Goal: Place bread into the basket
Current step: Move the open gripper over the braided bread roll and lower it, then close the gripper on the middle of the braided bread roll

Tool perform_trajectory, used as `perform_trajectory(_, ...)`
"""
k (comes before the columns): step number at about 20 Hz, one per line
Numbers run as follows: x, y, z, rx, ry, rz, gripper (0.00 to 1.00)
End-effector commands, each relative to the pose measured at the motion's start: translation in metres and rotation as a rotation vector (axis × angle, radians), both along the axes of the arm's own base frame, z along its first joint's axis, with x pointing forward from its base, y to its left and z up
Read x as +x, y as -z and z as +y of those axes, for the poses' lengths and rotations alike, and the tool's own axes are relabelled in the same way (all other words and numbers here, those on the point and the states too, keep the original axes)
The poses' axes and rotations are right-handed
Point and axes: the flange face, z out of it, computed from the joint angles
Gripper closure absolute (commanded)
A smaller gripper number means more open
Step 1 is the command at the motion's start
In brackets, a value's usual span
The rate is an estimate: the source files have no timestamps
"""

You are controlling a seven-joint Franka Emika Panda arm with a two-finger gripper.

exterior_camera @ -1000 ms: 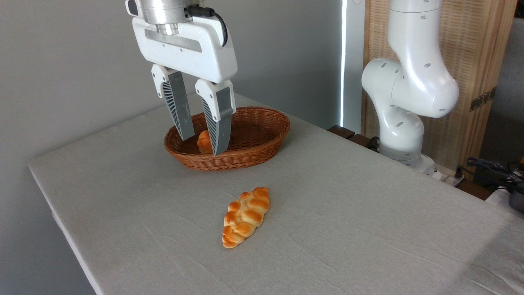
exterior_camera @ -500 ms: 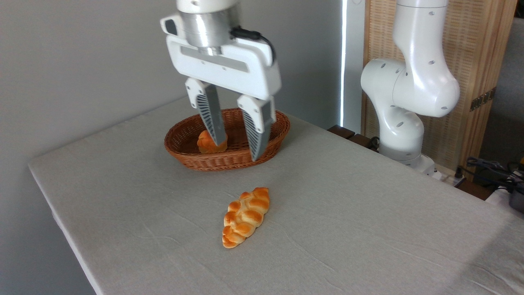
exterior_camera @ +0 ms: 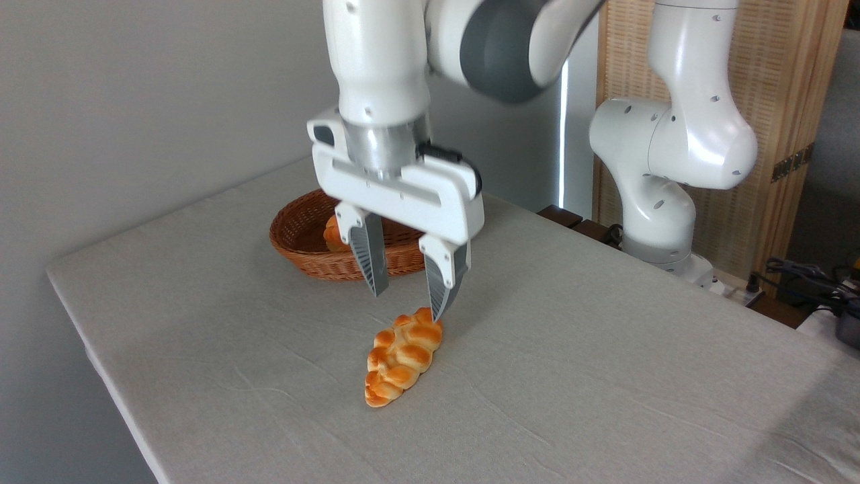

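Nothing held: my white two-finger gripper has its grey ribbed fingers spread wide apart and empty, pointing down at the table.
My position: I hang just above the far end of the loaf, the right fingertip above or touching that tip; I cannot tell which. The left finger is clear of it.
Bread: the elongated braided golden-orange loaf lies flat on the grey cloth-covered table, untouched by any grip, well short of the basket.
Basket: the oval reddish-brown woven wicker basket sits behind me, partly hidden by my hand.
Already inside: a small round orange-brown bun, not my target.
Done, as I judge: only the approach.
Left: centre over the loaf's middle, lower, close, lift, carry to the basket, release.
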Motion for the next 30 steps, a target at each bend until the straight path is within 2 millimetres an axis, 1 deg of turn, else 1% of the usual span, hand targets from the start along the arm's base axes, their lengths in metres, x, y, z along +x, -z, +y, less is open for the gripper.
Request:
perform_trajectory(1, -0.005, 0.017, -0.006, -0.024, -0.04, -0.01, 0.0)
perform_trajectory(4, -0.005, 0.031, -0.005, -0.026, -0.052, -0.002, 0.0)
perform_trajectory(5, -0.004, 0.032, -0.006, -0.025, -0.068, -0.015, 0.0)
perform_trajectory(8, 0.0, 0.044, -0.015, -0.024, -0.075, -0.013, 0.0)
perform_trajectory(9, 0.001, 0.046, -0.022, -0.022, -0.062, -0.02, 0.0)
perform_trajectory(11, 0.001, 0.054, -0.025, -0.02, -0.058, -0.013, 0.0)
perform_trajectory(14, -0.005, 0.078, -0.023, -0.015, -0.066, -0.02, 0.0)
perform_trajectory(23, -0.005, 0.084, -0.026, -0.014, -0.063, -0.028, 0.0)
perform_trajectory(24, -0.005, 0.084, -0.026, -0.014, -0.062, -0.028, 0.07)
perform_trajectory(25, -0.005, 0.084, -0.025, -0.013, -0.059, -0.028, 0.11)
perform_trajectory(26, -0.005, 0.085, -0.025, -0.013, -0.05, -0.027, 0.24)
perform_trajectory(27, -0.004, 0.087, -0.025, -0.011, -0.045, -0.025, 0.29)
perform_trajectory(28, -0.004, 0.089, -0.025, -0.01, -0.036, -0.02, 0.4)
perform_trajectory(29, -0.004, 0.089, -0.025, -0.01, -0.034, -0.02, 0.46)
perform_trajectory(30, -0.004, 0.09, -0.025, -0.011, -0.034, -0.017, 0.55)
